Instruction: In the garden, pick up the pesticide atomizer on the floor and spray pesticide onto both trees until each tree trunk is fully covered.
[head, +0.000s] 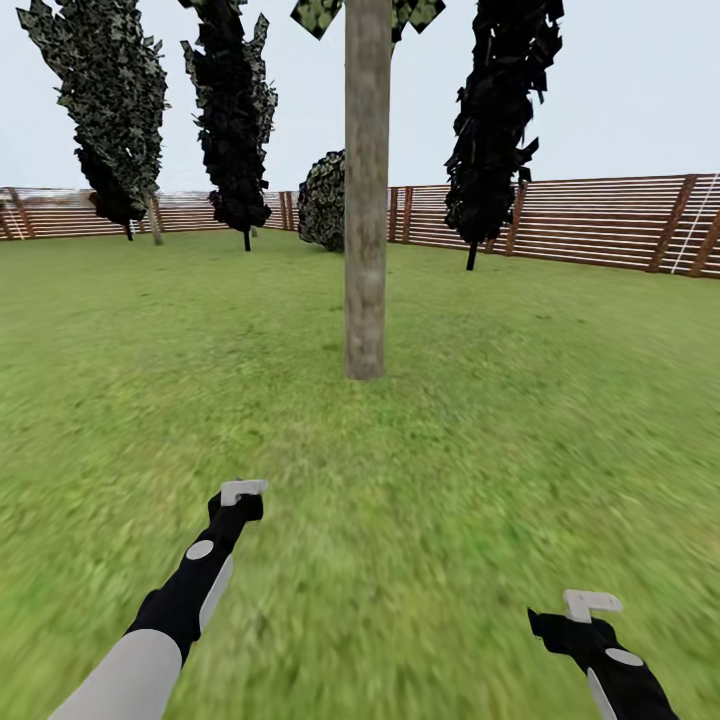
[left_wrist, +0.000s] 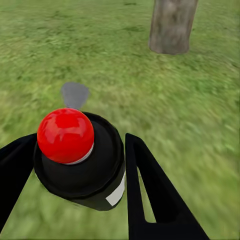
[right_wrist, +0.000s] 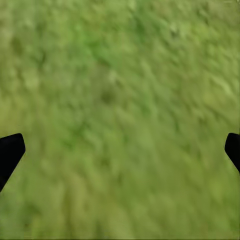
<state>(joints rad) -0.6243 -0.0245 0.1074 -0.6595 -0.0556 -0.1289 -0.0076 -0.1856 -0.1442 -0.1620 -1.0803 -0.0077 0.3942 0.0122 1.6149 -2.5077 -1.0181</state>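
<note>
The pesticide atomizer (left_wrist: 80, 160), a small black bottle with a red ball on top, sits between the black fingers of my left gripper (left_wrist: 80, 145), which is shut on it. In the head view the left gripper (head: 243, 492) hangs low over the grass, a couple of metres short of a tree trunk (head: 365, 200). That trunk is a straight grey-brown mottled column, with its base also in the left wrist view (left_wrist: 172, 25). My right gripper (head: 590, 603) is open over bare grass, its fingertips (right_wrist: 11, 150) spread wide apart.
The lawn (head: 520, 400) stretches around me on all sides. A brown slat fence (head: 600, 220) runs along the back. Dark narrow cypress-like trees (head: 235, 110) and a round bush (head: 322, 200) stand near the fence.
</note>
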